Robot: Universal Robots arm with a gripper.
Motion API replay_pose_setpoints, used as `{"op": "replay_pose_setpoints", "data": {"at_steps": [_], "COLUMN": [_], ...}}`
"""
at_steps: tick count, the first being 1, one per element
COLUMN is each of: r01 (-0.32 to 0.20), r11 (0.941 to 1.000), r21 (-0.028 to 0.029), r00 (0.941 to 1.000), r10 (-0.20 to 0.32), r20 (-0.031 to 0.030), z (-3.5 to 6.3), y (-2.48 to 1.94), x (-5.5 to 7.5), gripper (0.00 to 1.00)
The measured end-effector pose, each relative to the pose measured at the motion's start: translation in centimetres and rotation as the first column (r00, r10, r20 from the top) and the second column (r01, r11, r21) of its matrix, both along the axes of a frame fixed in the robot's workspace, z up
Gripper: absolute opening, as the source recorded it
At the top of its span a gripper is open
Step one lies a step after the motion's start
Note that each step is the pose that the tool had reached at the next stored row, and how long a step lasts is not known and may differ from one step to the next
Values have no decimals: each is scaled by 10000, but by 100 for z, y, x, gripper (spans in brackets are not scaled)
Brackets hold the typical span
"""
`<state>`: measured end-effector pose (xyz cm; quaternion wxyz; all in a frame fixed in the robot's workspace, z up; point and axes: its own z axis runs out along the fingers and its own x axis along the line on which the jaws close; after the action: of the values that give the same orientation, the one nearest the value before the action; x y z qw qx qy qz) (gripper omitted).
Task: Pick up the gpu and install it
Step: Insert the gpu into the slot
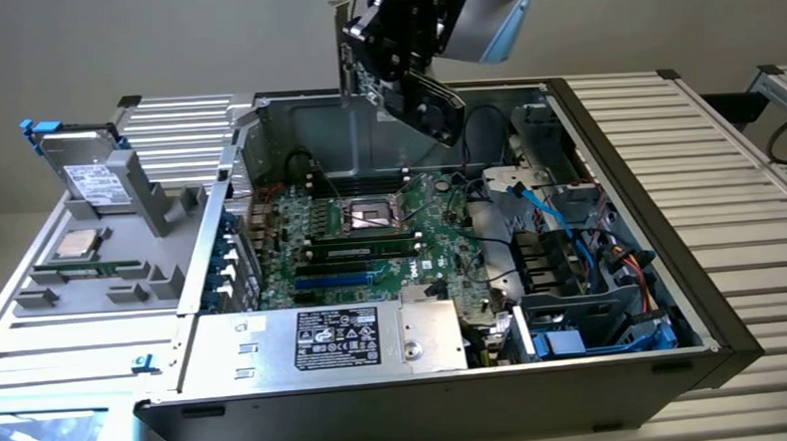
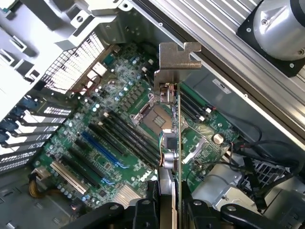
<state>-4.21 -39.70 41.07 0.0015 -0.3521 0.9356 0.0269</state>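
- The gripper hangs at the upper middle of the exterior view, above the open computer case. Its black fingers pinch the gpu from both flat sides.
- The gpu is off the board, in the air over the rear part of the case and tilted. It is a thin rectangular card, with small parts on the face seen in the exterior view.
- In the wrist view the gpu is seen edge-on. It shows a thin green circuit-board edge and a bent, notched bracket of bare silver metal at the far end.
- The case is a grey sheet-metal box lying open. It holds a green motherboard with a square metal processor socket, long black slots and a dark memory stick seated in one of them.
- Also in the case are a silver box with a black label near the front wall and blue cables toward the exterior view's right.
- At the exterior view's left, a grey moulded tray holds a silver labelled drive box standing upright and a square silver chip lying flat.
- The bench under it all is ribbed light metal.
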Motion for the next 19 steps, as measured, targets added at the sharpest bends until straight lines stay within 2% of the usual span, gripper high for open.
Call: {"op": "replay_pose_setpoints", "data": {"at_steps": [5, 10, 14, 19], "r01": [-898, -1804, -2513, -3382], "r11": [9960, 9836, 9679, 9411], "r21": [0, 0, 0, 0], "r00": [9960, 9836, 9679, 9411], "r10": [898, 1804, 2513, 3382], "r20": [0, 0, 0, 0], "z": [0, -1, -2, -6], "y": [0, 0, 0, 0], "x": [0, 0, 0, 0], "gripper": [29, 29, 29, 29]}}
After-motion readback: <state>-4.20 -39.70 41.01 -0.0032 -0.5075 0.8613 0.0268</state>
